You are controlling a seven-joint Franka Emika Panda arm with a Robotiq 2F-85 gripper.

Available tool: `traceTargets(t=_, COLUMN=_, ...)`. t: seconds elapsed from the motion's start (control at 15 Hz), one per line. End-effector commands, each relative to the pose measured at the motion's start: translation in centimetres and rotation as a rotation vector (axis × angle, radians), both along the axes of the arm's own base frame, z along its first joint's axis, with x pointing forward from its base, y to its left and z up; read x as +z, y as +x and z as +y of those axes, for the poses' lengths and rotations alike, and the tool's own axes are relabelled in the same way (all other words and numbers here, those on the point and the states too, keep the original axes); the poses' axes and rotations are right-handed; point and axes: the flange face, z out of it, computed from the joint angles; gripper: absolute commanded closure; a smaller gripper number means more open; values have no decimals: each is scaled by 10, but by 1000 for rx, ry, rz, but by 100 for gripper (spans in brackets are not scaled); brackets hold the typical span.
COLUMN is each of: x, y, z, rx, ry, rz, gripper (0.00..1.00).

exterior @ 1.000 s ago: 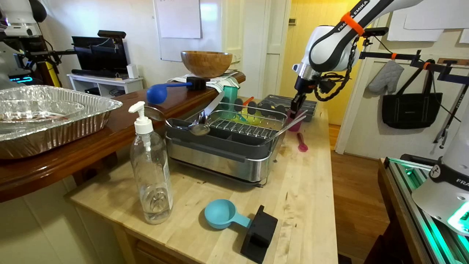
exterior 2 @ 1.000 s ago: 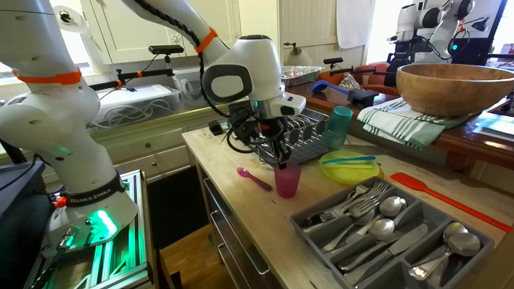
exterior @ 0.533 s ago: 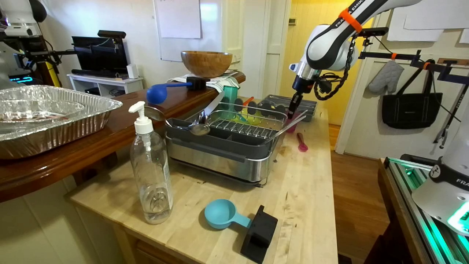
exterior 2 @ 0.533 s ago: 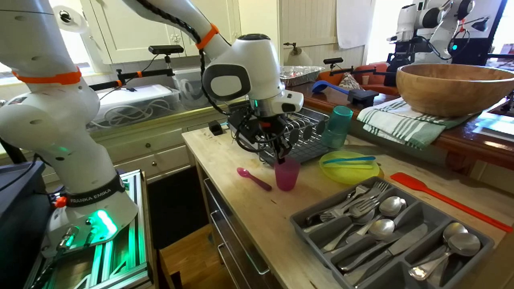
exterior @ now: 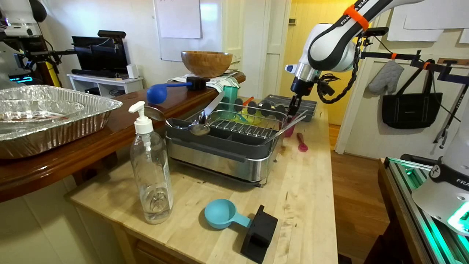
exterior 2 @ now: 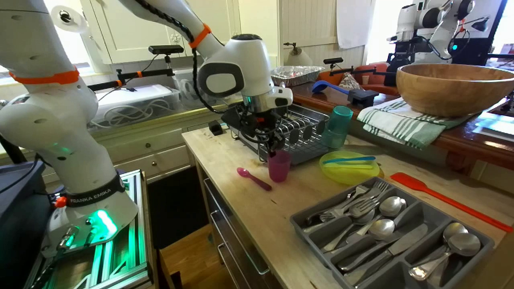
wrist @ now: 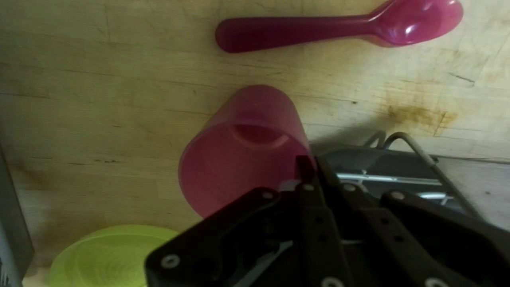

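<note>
My gripper (wrist: pixel 312 162) is shut on the near wall of a pink cup (wrist: pixel 239 171), one finger inside the rim and one outside. The cup is upright, open end up, and looks empty. It also shows in both exterior views (exterior 2: pixel 279 167) (exterior: pixel 289 132), with the gripper above its rim (exterior 2: pixel 273 153). Whether its base touches the counter I cannot tell. A pink spoon (wrist: pixel 295 34) lies on the counter beside the cup (exterior 2: pixel 255 179). The grey dish rack (wrist: pixel 398 159) is close on the cup's other side. A yellow plate (wrist: pixel 115 259) lies nearby.
A grey cutlery tray (exterior 2: pixel 317 251), a red spatula (exterior 2: pixel 449 199) and a teal cup (exterior 2: pixel 337 127) stand around the plate. The steel dish rack (exterior: pixel 216 161) holds utensils with handles sticking out. A soap bottle (exterior: pixel 152 176) and a blue scoop (exterior: pixel 221 214) are on the counter.
My gripper and the pink cup in it have moved together along the counter, closer to the dish rack and past the spoon's handle end. The spoon, plate and cutlery tray have stayed put.
</note>
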Motion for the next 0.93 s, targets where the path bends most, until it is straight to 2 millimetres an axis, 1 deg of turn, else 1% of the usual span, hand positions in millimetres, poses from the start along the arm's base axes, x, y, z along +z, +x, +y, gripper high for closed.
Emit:
traceTargets(t=0.0, x=3, y=-17, z=15, rx=82, ry=2, rz=19, gripper=99)
traceTargets(t=0.33, x=2, y=-28, z=25, rx=151, ry=-9, rz=35, gripper=99)
traceTargets(t=0.67, x=1, y=-35, z=43, rx=219, ry=-18, rz=52, gripper=99)
traceTargets(t=0.73, x=1, y=-36, z=46, rx=227, ry=-25, rz=53, gripper=70)
traceTargets(t=0.8, x=1, y=-36, z=49, rx=238, ry=-28, rz=56, gripper=69)
traceTargets(t=0.87, x=1, y=-36, z=51, rx=245, ry=-32, rz=56, gripper=63)
